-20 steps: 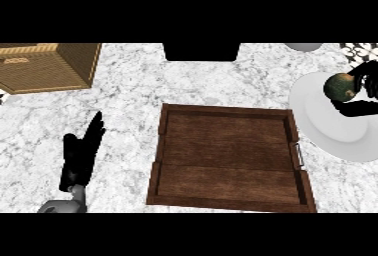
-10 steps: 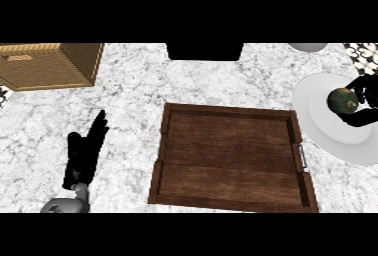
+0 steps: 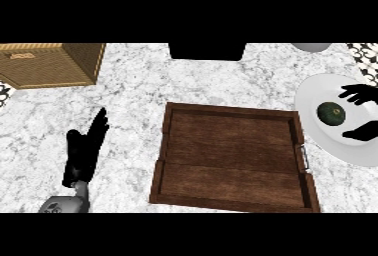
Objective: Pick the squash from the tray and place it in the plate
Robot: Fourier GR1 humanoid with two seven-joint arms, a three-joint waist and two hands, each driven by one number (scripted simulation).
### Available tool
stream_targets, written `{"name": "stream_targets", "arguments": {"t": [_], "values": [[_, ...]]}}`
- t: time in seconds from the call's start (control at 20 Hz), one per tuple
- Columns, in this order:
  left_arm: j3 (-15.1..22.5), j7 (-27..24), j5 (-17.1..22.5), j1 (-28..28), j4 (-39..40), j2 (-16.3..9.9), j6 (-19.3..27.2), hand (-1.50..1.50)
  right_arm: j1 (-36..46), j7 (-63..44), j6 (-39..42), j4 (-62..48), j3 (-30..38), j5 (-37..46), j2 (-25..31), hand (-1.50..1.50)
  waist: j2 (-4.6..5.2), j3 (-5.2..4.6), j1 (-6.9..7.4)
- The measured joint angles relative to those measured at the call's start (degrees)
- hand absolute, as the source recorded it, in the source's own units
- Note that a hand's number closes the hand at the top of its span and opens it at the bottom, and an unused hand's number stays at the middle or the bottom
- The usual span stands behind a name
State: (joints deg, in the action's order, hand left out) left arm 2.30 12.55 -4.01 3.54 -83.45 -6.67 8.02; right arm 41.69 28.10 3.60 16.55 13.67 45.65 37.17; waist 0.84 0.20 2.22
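The dark green squash [image 3: 331,113] lies on the white plate [image 3: 319,90] at the right edge. My right hand [image 3: 362,95] is open around it, fingers spread on either side and apart from the squash; most of the hand is cut off by the view's edge. The brown wooden tray [image 3: 233,157] sits in the middle of the counter with nothing in it. My left hand [image 3: 83,152] rests open on the marble at the lower left, fingers pointing up.
A wicker basket [image 3: 50,63] stands at the upper left. A black object [image 3: 207,50] sits at the top centre, and part of a pale round object [image 3: 311,47] shows at the top right. Patterned floor shows at the corners.
The right hand has opened and drawn its fingers off the squash, which now lies on the plate. The left hand has not moved.
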Motion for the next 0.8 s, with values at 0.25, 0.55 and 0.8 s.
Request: {"name": "stream_targets", "arguments": {"t": [0.25,0.55,0.8], "values": [[-1.1,-0.6,0.3,0.1,1.1,-0.4,0.1,0.00,1.2,9.2,5.5,-1.1,7.2,-8.2,0.3,-1.50,-0.19,0.02,-0.90],[-0.7,-0.3,0.0,-0.2,0.5,0.1,0.3,0.00,1.6,13.4,15.7,-4.6,16.2,-18.0,3.9,-1.50,-0.20,0.03,-0.94],[-0.6,-0.8,0.0,-0.2,0.5,0.2,-0.1,0.00,-0.3,14.4,19.6,-6.7,18.5,-20.9,5.7,-1.50,0.01,0.05,-0.42]]}}
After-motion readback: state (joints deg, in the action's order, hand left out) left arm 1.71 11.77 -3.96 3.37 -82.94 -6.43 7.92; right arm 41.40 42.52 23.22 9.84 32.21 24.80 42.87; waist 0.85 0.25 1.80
